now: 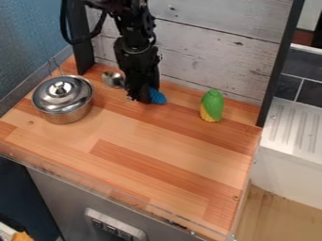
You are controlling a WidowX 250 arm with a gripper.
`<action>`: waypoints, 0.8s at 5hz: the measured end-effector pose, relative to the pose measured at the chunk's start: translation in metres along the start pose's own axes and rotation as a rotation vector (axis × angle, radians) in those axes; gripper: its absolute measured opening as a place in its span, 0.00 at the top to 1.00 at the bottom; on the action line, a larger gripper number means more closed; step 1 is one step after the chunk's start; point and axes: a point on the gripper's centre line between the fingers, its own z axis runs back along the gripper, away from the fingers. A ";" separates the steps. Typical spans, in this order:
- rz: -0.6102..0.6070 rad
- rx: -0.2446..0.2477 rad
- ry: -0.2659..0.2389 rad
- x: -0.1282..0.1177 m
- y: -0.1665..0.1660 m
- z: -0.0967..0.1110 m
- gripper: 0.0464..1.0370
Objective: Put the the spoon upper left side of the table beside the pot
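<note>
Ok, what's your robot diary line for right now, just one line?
end effector: low, at spoon | spoon: bowl toward pot | lid: on pot | green-yellow toy: right side

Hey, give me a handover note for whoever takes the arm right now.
Pincer: low at the table's back edge, in front of the spoon; grip unclear.
Spoon: upper left, its metal bowl just right of the lidded pot.
Done: spoon looks near enough to the pot.
Left: probably check it's resting flat, release if held, back off.
</note>
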 end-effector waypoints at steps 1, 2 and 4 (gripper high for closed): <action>-0.011 0.016 -0.001 0.001 -0.002 0.004 0.20; -0.013 0.009 0.003 0.000 -0.002 0.002 0.02; -0.018 -0.006 0.031 -0.005 -0.004 0.021 0.03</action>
